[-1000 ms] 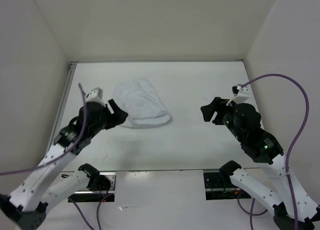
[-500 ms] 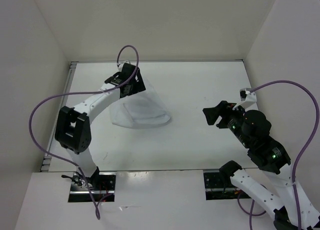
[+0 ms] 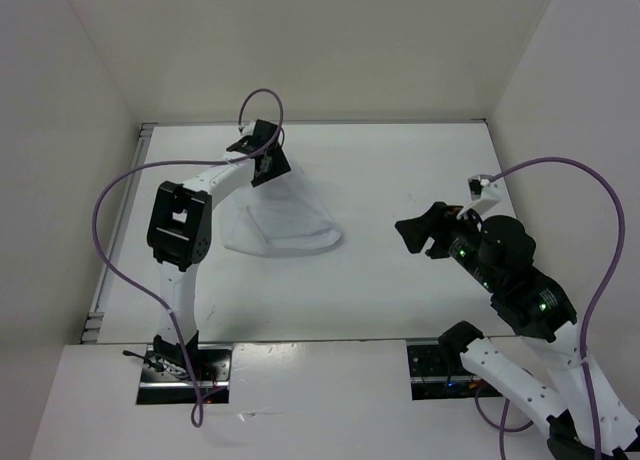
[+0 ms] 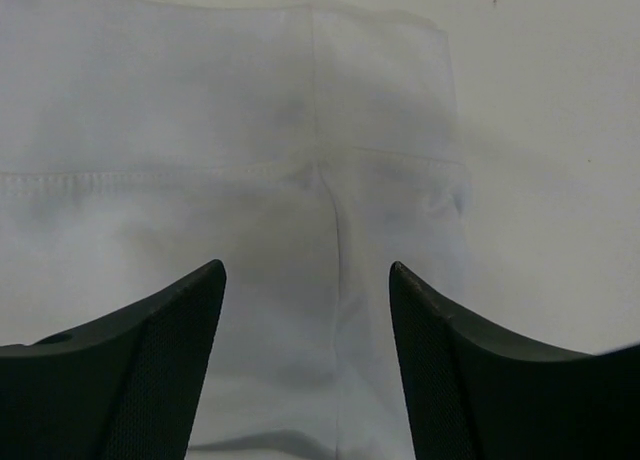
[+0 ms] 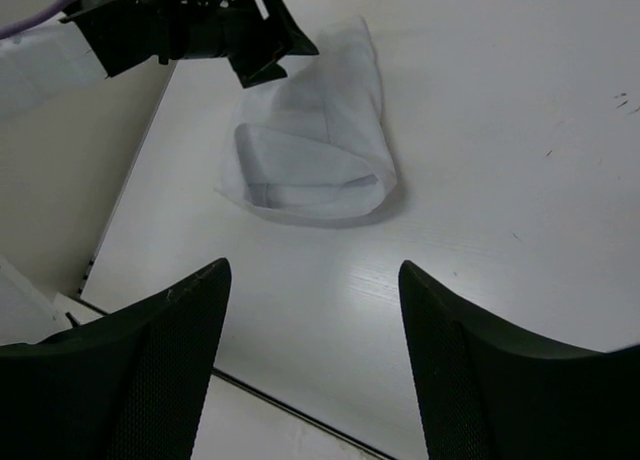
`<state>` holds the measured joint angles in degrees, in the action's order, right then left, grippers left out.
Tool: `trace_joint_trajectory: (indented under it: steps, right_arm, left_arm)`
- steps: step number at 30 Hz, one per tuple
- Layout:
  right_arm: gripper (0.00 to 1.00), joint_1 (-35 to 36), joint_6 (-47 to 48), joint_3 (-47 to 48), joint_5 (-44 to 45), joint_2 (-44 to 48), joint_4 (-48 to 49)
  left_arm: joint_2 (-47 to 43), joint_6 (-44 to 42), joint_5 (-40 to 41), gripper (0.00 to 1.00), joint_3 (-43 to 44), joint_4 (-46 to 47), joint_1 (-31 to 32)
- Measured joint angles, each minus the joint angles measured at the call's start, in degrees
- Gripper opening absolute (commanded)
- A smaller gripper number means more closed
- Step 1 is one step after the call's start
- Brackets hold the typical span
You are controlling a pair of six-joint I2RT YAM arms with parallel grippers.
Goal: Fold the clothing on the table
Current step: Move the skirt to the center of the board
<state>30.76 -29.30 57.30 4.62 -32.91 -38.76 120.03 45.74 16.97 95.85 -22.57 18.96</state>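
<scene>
Clothing (image 3: 285,225) lies rumpled on the table (image 3: 400,170). Our left gripper (image 3: 270,166) hangs over its far end, jaws wide. Our right gripper (image 3: 418,235), well apart, gapes too.

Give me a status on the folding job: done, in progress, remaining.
Done: the clothing lies on the table with one layer apparently already doubled over at its near end. In hand: the left claw hangs open over the garment's far edge, gripping nothing yet; the right claw is open, well off to the side. Left: probably grasp that far edge, bring it over, and flatten the wrinkles.
</scene>
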Motion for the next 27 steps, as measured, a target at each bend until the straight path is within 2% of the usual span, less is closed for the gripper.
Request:
trace_joint_trajectory:
  steps: [6, 7, 8, 10, 11, 12, 16, 19, 22, 27]
  right_arm:
    - [0.72, 0.2, 0.1, 0.0, -2.5, -6.2, 0.0]
    - [0.72, 0.2, 0.2, 0.0, -2.8, -7.0, -0.1]
    - [0.72, 0.2, 0.2, 0.0, -3.0, -7.6, -0.1]
    - [0.72, 0.3, 0.3, 0.0, -3.4, -8.0, -0.1]
    - [0.71, 0.3, 0.3, 0.0, -3.4, -8.0, 0.0]
    - [0.71, 0.3, 0.4, 0.0, -3.5, -8.0, 0.0]
    - [0.71, 0.3, 0.4, -0.2, -3.8, -8.5, 0.3]
    - [0.69, 0.3, 0.4, -1.5, -4.0, -8.8, 1.3]
    - [0.69, 0.3, 0.4, -2.6, -3.8, -9.4, 2.1]
    - [0.69, 0.4, 0.2, -3.8, -3.7, -10.6, 3.2]
  left_arm:
    - [5.9, 1.1, -1.7, 0.73, 3.5, 0.6, -0.6]
    - [6.9, 1.2, -2.1, 0.68, 4.2, 0.6, -0.7]
    - [7.9, 1.3, -2.3, 0.47, 5.0, 0.7, -0.8]
    - [9.7, 1.8, -3.2, 0.16, 6.9, 0.8, -1.0]
    - [10.3, 1.5, -3.7, 0.05, 7.5, 0.9, -1.0]
    - [10.4, 1.3, -4.2, 0.0, 7.6, 0.9, -1.0]
    - [9.4, -1.2, -6.8, 0.0, 7.6, 0.8, -0.5]
    - [5.9, -5.4, -9.7, 0.0, 7.5, -0.5, 2.3]
    - [-2.0, -9.3, -13.5, 0.0, 5.6, -1.0, 8.3]
    - [-20.5, -12.5, -19.7, 0.0, -1.1, 0.5, 19.5]
